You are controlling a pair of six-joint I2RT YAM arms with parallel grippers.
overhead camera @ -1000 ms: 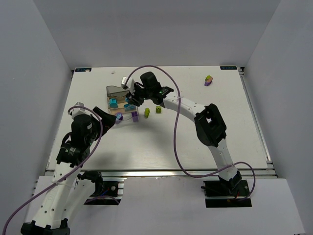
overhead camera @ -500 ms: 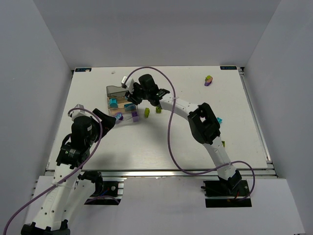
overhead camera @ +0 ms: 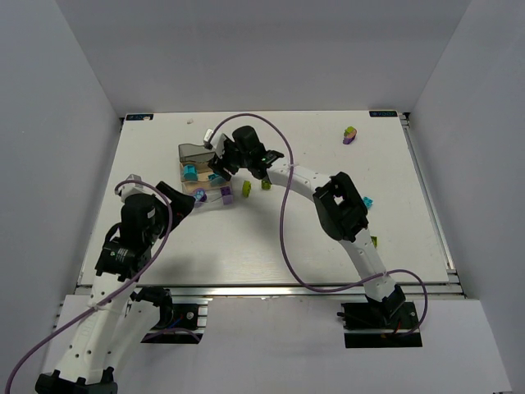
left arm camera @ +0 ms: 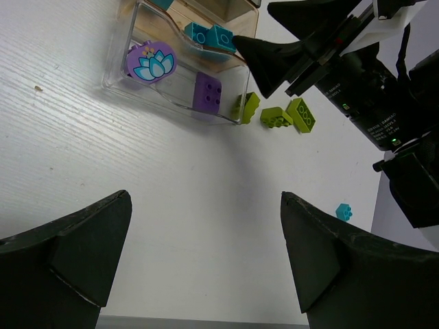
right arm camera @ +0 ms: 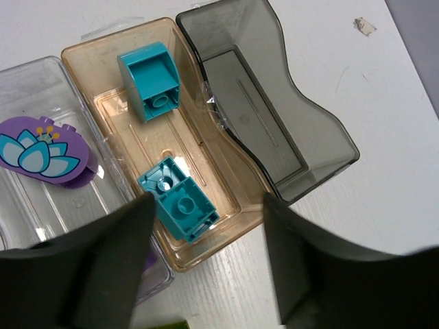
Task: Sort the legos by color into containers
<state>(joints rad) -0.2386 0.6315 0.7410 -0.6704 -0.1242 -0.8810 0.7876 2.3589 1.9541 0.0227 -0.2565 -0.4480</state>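
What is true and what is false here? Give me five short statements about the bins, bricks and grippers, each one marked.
1. The smoky grey bin is empty. True.
2. The tan bin holds two cyan bricks. True.
3. The lime green bricks lie inside the clear bin. False: they lie on the table beside it; the bin holds purple pieces.
4. The left gripper is shut on a brick. False: its jaws stand wide apart with nothing between them.
5. The right gripper hangs over the tan bin, jaws apart. True.
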